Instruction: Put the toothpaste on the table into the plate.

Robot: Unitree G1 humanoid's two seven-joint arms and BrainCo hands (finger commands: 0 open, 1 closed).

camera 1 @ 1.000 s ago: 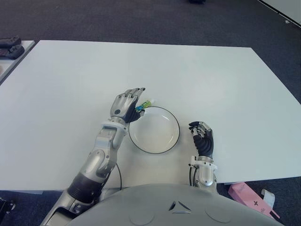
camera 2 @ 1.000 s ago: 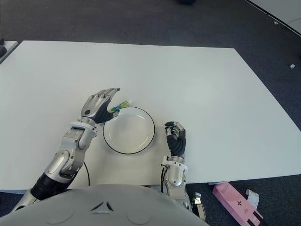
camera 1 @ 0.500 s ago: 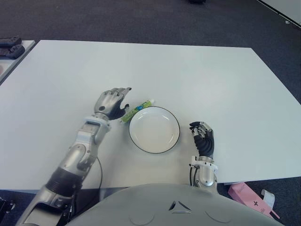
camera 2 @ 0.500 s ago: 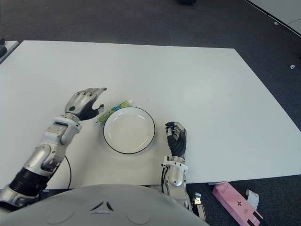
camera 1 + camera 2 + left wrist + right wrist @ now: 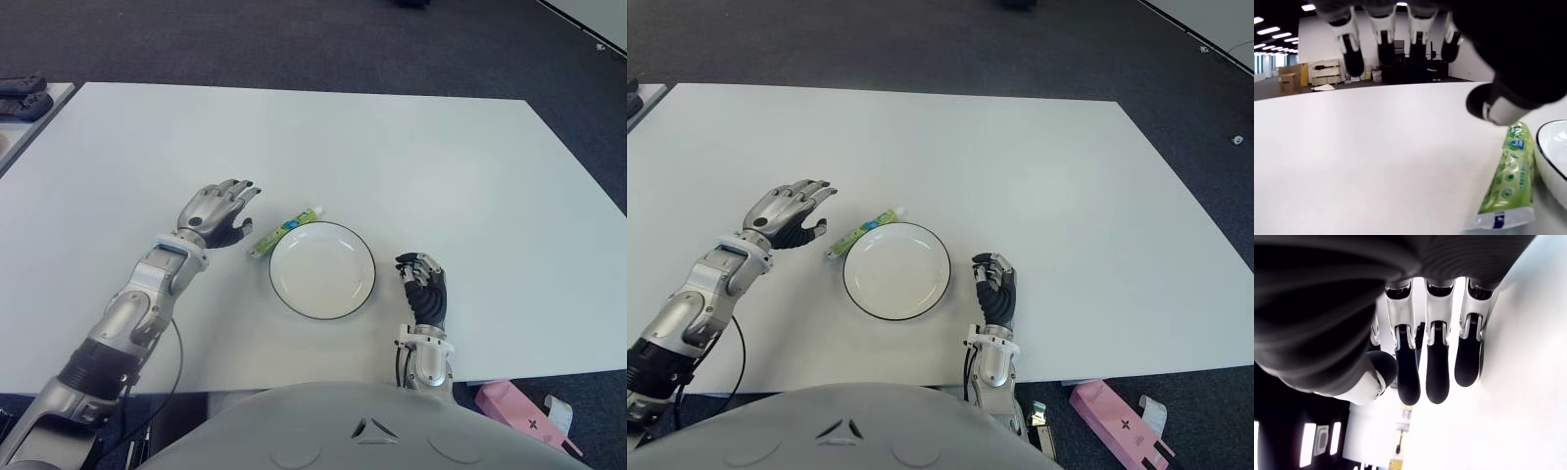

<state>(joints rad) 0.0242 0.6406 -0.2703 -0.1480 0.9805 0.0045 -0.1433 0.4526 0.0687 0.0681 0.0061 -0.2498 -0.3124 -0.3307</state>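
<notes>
Nothing is held: the left hand has its fingers spread, empty, beside the toothpaste, which lies on the worktop against the plate rim (outside it). The right hand is curled near the plate's right. The placing is judged undone.

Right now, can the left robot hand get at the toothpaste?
Probably yes. The left robot hand is open just left of the toothpaste, with bare table between them. The tube lies against the plate rim on its far side.
</notes>
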